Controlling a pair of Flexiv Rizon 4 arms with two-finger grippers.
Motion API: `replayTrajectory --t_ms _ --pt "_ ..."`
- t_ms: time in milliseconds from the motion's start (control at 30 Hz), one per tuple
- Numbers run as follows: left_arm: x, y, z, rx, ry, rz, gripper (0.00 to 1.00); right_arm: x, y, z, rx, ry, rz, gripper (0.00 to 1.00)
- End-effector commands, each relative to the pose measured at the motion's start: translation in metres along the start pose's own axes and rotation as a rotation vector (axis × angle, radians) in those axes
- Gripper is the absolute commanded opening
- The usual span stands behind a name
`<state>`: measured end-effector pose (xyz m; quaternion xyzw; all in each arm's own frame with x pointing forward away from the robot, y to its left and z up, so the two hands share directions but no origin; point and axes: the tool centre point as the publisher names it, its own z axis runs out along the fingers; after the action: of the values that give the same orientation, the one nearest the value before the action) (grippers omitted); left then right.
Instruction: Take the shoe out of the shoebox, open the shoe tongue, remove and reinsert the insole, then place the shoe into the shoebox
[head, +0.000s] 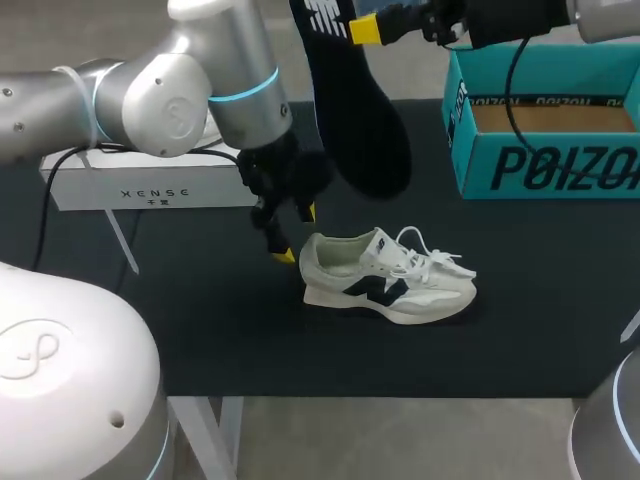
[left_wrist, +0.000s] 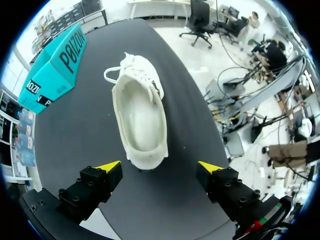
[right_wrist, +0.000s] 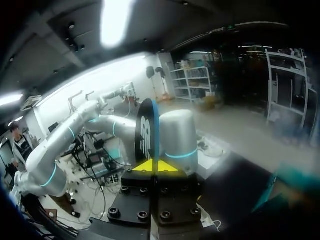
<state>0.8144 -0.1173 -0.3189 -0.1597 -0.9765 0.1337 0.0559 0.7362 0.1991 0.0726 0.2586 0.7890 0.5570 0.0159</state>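
Dark insole (right_wrist: 146, 131) upright, edge-on, clamped between tips of right pincer (right_wrist: 156, 166). Just behind it, left arm (right_wrist: 178, 137). Teal shoebox (right_wrist: 294, 186) blurred, beside pincer.

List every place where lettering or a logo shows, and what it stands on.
Shoebox: large dark lettering on its teal side; small print on the dark strip, unreadable.
Insole, held by the right claw: white logo near the gripped end.
Shoe: dark letter mark on its side.
White box: short grey word; tiny characters beneath, unreadable.
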Motion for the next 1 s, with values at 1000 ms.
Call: replayTrajectory --t_ms 1000 --pt "-0.04 -0.046 -0.008 -0.083 -0.015 0.044 1.0 0.005 -0.009 -0.026 0.009 -0.047 0.018 0.0"
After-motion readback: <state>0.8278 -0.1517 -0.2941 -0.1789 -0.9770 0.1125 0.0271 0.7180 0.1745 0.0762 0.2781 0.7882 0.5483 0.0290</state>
